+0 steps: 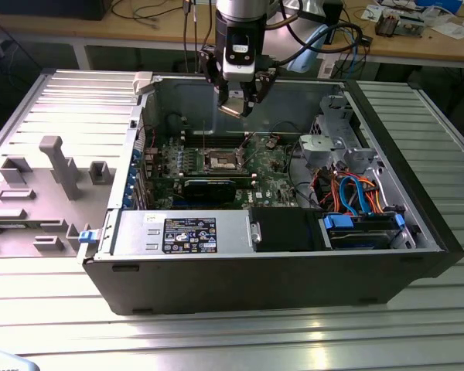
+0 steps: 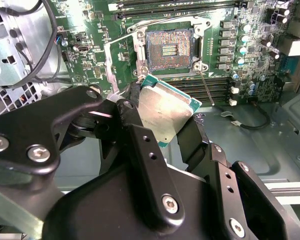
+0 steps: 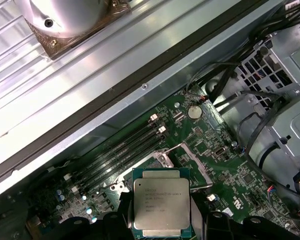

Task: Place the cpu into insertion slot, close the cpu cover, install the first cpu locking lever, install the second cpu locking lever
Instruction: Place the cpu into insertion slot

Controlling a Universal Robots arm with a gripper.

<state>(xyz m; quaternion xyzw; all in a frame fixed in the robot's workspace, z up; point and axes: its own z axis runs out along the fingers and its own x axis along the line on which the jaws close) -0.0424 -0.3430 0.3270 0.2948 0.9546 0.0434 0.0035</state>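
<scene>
1. The tool [image 1: 235,107] is clamped on the cpu [image 2: 166,111]. One finger is on each side and the chip's shiny top is tipped a bit.
2. The cpu hangs in the air over the open pc case [image 1: 417,255]. It is up near the case's far wall and touches nothing but the tool.
3. The case sits on the ribbed bench [image 1: 216,340], about mid-bench.
4. The insertion slot [image 2: 170,49] is on the green board [image 2: 90,65] in the case, below the cpu and apart from it. Its middle is bare, so no chip is in yet.
5. Step 1 (chip into slot) is under way but not done.
6. The cpu cover is not down over the slot, since the pins show. I can't quite make out where it stands; prob. swung up.
7. A thin lever rod [image 2: 206,86] sticks out just beside the slot. It looks unhooked.
8. Left to do: seat the chip, shut the cover, lock both levers. So approx. all 4 steps are left.
</scene>
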